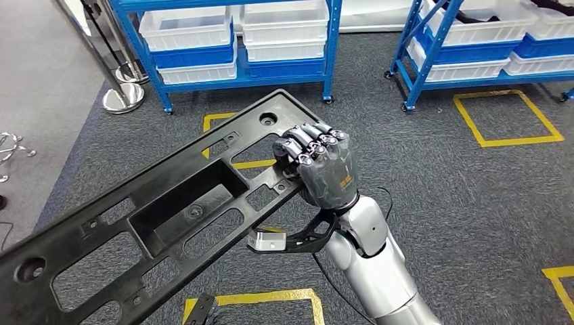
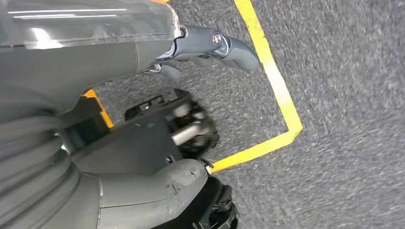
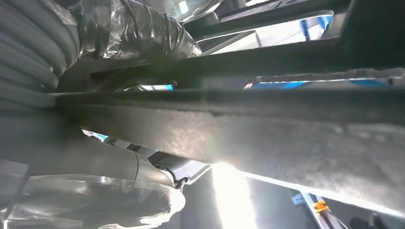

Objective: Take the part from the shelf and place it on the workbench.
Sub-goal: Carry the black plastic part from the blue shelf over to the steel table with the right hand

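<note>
Grey carpet [image 1: 474, 203] with yellow tape squares [image 1: 506, 118], blue shelving [image 1: 233, 40] with white bins beyond the part; no workbench visible. Right hand [image 1: 321, 166] has its fingers curled over the edge of the long black part [image 1: 162, 217], which runs aloft from that hand down and to the robot's left, above the carpet; left hand [image 2: 210, 45] hangs over the carpet by a tape corner, fingers apart, holding nothing. Judged: part is off the shelf, carry step in hand; next calls for finding the workbench and keeping the long part level under a one-sided hold.
</note>
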Tool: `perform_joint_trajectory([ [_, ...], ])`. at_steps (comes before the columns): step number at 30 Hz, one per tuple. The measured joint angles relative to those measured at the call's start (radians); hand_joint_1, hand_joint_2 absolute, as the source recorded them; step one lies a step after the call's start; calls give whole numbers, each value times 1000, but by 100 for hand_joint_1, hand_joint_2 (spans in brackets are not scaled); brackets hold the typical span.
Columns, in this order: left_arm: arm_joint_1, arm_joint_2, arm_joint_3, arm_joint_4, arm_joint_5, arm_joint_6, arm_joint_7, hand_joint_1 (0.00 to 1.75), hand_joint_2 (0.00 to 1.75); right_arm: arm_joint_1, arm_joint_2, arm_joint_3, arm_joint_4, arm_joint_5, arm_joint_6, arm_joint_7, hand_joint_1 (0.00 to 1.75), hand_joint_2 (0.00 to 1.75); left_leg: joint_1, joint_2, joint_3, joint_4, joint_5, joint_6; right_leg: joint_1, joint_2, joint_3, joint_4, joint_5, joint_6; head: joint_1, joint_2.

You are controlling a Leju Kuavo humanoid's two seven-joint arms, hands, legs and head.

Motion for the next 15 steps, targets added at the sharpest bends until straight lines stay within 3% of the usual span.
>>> perform_joint_trajectory([
  [1,1,1,0,0,0,0,1,0,175,3,-1,0,-1,-1,0,0,175,175,0,-2,6,-12,18,4,1,12,0,1,1,-1,0,0],
  [2,0,1,0,0,0,1,1,0,175,5,-2,0,-3,-2,0,0,175,175,-1,-7,30,-61,51,9,2,24,0,2,1,-1,0,0],
  [4,-1,3,0,0,0,1,2,0,175,6,-2,0,-10,-3,0,-1,175,175,-1,-48,95,-195,115,24,2,46,-2,5,2,1,0,0],
  [6,-1,6,0,0,0,2,2,0,175,6,-3,0,-14,-4,0,-1,175,175,-4,-84,131,-272,135,33,-4,65,-10,6,7,11,0,0],
  [8,-2,7,-1,0,-1,1,3,0,175,7,-3,0,-16,-4,0,-1,175,175,-7,-76,136,-288,137,37,-10,86,-17,1,16,26,-1,0],
  [9,-2,7,-1,0,-1,2,3,0,175,8,-4,0,-18,-4,0,-1,175,175,-5,-64,140,-296,142,39,-9,84,-19,1,16,32,0,0],
  [11,-5,6,-2,0,-1,2,3,0,175,8,-6,0,-23,-4,0,-2,175,175,-1,-38,150,-317,152,46,-3,45,-36,40,-11,41,1,0],
  [13,-4,6,-2,0,-1,2,3,0,175,7,-8,0,-25,-5,0,-2,175,175,-2,-14,152,-324,155,51,-3,-5,-87,149,-72,47,2,0],
  [15,-2,8,-2,0,-1,2,3,0,175,11,-10,0,-25,-5,0,-2,175,175,-3,13,148,-320,154,52,-10,-21,-133,243,-105,53,1,0],
])
